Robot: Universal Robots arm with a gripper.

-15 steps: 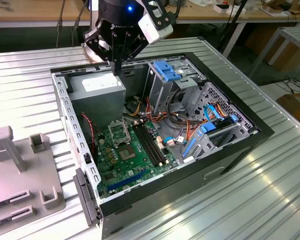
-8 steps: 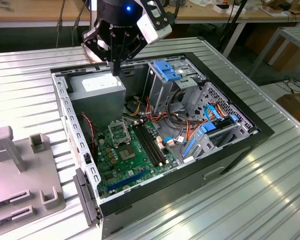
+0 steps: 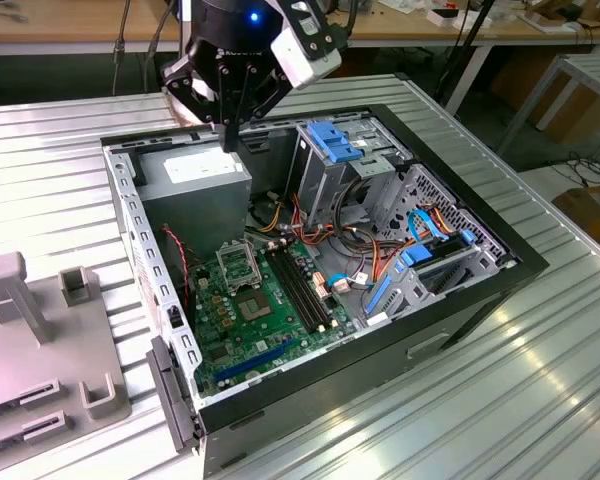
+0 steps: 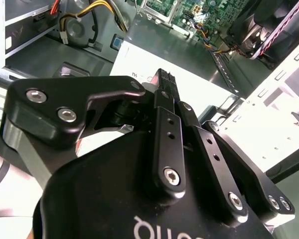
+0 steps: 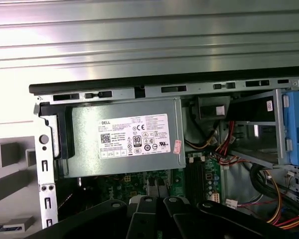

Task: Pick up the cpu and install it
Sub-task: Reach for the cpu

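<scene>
The fingers are closed together into one narrow tip – the gripper (image 3: 230, 135) hangs over the grey power supply (image 3: 205, 170) at the far corner of the open computer case (image 3: 458, 208), which stands on the ribbed metal desk (image 3: 60, 180). The cpu (image 3: 255, 304) lies flat on the green motherboard (image 3: 230, 345), just beside the shiny socket frame (image 3: 233, 265) and the black memory slots (image 3: 302, 290) – well apart from the gripper.

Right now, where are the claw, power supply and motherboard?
claw (image 3: 230, 142), exterior view, at its fingertips
power supply (image 5: 134, 135), first wrist view, on its white label
motherboard (image 3: 225, 340), exterior view, on bare green board
</scene>
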